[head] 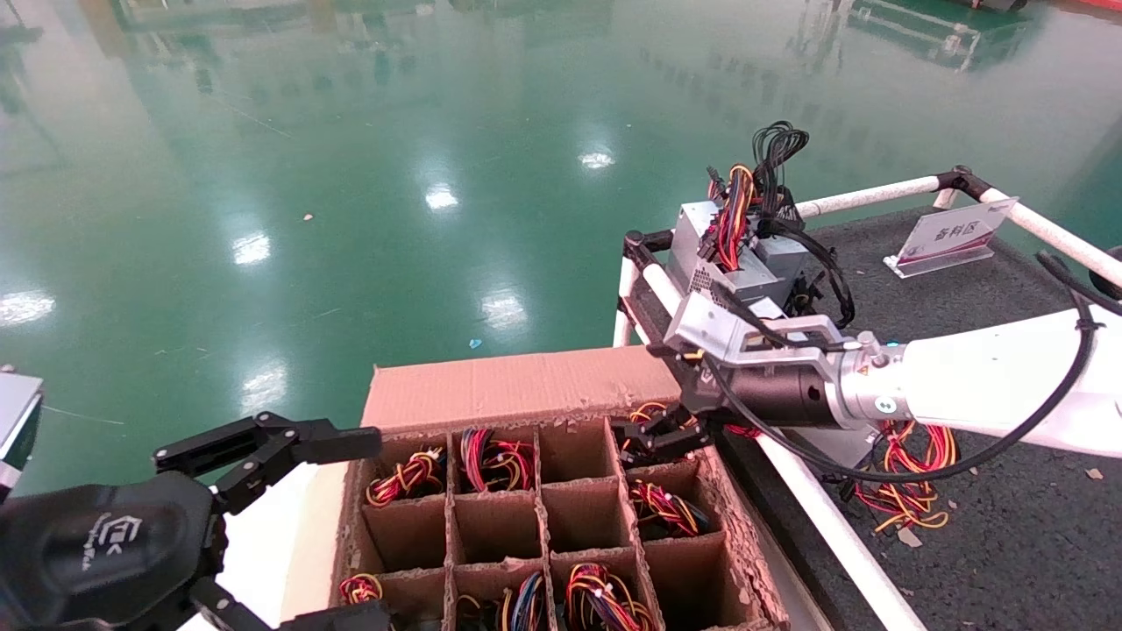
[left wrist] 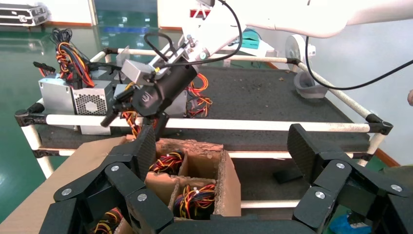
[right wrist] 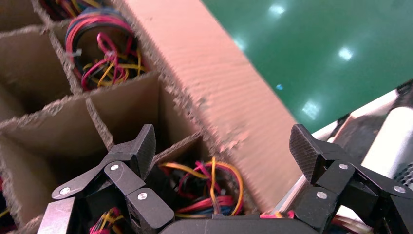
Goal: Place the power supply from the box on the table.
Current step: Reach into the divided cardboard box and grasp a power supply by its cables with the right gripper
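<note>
The box (head: 517,386) stands low in front of me, its cells holding looped red, yellow and orange wire bundles. My right gripper (head: 653,438) hangs open over the far right corner cell, its jaws straddling the wire loop of a power supply (right wrist: 204,190) without touching it. That unit's metal block is hidden down in the cell. The left wrist view shows the same gripper (left wrist: 114,113) just above the carton's rim. My left gripper (head: 359,526) is open and empty by the box's left side. The table (head: 964,298) lies to the right.
Two grey power supplies (head: 727,254) with upright cables stand at the table's far left corner, and another wire bundle (head: 907,478) lies under my right arm. A white sign (head: 951,235) is at the back. White pipe rails (head: 815,508) separate table and box. Green floor lies beyond.
</note>
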You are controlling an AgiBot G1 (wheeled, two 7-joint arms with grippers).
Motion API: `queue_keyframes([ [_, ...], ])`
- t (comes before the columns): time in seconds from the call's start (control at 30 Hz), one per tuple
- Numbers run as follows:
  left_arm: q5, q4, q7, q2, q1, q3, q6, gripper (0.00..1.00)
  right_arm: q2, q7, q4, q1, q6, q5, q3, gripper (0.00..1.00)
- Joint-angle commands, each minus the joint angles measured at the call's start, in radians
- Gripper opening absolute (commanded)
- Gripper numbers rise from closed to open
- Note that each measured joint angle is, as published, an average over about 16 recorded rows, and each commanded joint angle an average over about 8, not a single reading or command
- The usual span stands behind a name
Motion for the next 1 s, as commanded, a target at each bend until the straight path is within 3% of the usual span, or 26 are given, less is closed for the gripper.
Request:
queue_keyframes([
  [0.03, 0.000, 0.000, 0.000, 0.000, 0.000, 0.000, 0.000, 1.00, -0.011, -0.021, -0.043, 0.019, -0.016, -0.011, -0.009, 0.90],
  [0.57, 0.000, 0.000, 0.000, 0.000, 0.000, 0.000, 0.000, 1.00, -0.068, -0.112, -0.227, 0.062, 0.010, -0.034, -0.023, 0.94],
  [0.7, 0.000, 0.000, 0.000, 0.000, 0.000, 0.000, 0.000, 1.00, -0.083, -0.121, -0.258, 0.076, 0.018, -0.039, -0.026, 0.90],
  [0.83, 0.000, 0.000, 0.000, 0.000, 0.000, 0.000, 0.000, 1.00, -0.089, -0.130, -0.285, 0.084, 0.020, -0.046, -0.031, 0.78],
  [1.0, 0.000, 0.000, 0.000, 0.000, 0.000, 0.000, 0.000, 1.00, -0.086, -0.138, -0.311, 0.091, 0.004, -0.054, -0.037, 0.45],
])
